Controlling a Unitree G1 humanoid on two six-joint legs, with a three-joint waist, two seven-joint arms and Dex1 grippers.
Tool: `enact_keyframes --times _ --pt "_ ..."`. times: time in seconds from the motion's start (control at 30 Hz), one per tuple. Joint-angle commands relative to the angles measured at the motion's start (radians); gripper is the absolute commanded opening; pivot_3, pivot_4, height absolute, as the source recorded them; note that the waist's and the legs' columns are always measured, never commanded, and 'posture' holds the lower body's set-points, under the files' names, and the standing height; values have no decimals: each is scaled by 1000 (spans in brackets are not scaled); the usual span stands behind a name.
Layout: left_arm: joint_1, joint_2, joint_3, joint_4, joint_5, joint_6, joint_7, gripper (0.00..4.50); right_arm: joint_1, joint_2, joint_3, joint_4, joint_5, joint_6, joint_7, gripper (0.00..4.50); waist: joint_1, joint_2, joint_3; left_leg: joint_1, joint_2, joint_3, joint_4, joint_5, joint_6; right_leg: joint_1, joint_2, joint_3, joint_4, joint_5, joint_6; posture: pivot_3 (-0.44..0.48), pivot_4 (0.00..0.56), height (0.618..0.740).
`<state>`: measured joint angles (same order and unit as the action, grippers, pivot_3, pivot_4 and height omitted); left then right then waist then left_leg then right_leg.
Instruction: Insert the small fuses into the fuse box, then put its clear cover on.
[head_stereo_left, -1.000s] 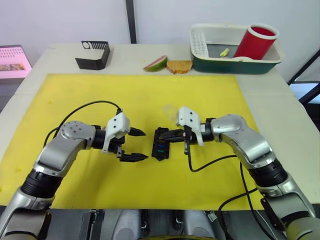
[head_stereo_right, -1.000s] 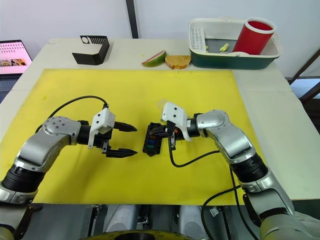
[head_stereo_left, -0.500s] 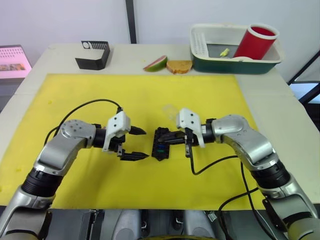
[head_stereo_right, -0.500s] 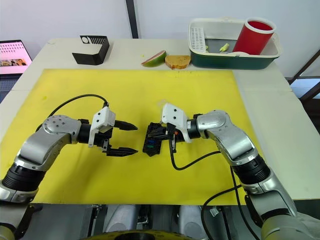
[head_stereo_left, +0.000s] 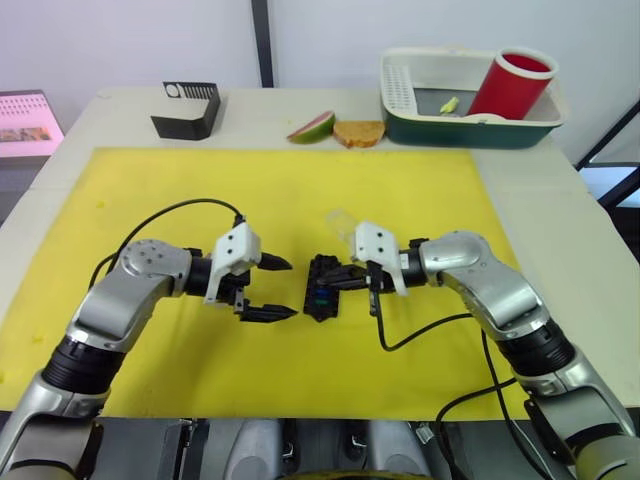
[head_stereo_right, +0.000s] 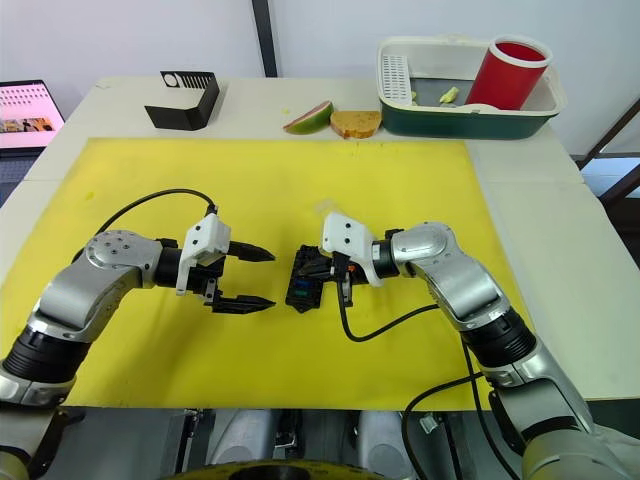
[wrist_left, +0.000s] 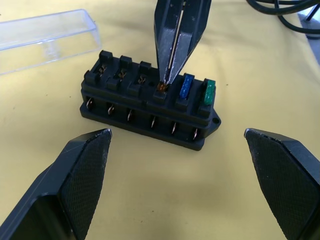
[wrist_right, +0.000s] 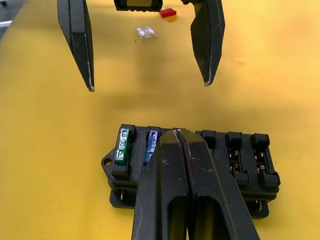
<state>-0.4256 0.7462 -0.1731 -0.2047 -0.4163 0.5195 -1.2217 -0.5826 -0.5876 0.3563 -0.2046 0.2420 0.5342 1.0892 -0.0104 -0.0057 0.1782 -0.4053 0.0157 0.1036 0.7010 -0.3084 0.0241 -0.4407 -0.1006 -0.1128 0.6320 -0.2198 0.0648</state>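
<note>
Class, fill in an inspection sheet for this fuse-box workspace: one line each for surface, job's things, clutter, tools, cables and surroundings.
Surface: yellow mat on a pale table.
Job's things: fuse box holds a green fuse and a blue fuse; clear cover lies beside it; red fuse and clear fuse lie loose on the mat.
Clutter: black stand, fruit slice, bread, red cup in a tray.
Tools: left tool open, apart from the box; right tool shut, tip at a slot.
Cables: black cable by the right arm.
Surroundings: screen.
</note>
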Motion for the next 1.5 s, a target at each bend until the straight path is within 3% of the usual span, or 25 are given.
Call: enact_keyframes --times 0.03,0.43,0.97,1.5 --pt "6 10 21 -38 -22 -3 -11 4500 -1 -10 32 29 -42 -5 1 28 0 0 0 0 0 0 0 0 0 0 0 0 0 0 0 0 150 740" --pt "15 7 20 -47 -22 -11 -9 4500 -18 -25 92 77 -112 16 3 28 0 0 0 14 0 0 -2 0 0 13 0 0 -2 -1 0 0 150 740" --pt "3 2 25 -21 -15 -27 -4 4500 -33 -69 166 95 -150 72 33 28 1 -2 -5 14 0 0 -2 0 1 14 -1 0 -1 0 0 0 150 740" --pt "-11 1 24 -3 -12 -41 -3 4500 -65 -22 -21 -6 57 164 68 28 0 -2 -5 14 0 0 -2 -1 1 13 -2 0 -2 0 0 0 150 740"
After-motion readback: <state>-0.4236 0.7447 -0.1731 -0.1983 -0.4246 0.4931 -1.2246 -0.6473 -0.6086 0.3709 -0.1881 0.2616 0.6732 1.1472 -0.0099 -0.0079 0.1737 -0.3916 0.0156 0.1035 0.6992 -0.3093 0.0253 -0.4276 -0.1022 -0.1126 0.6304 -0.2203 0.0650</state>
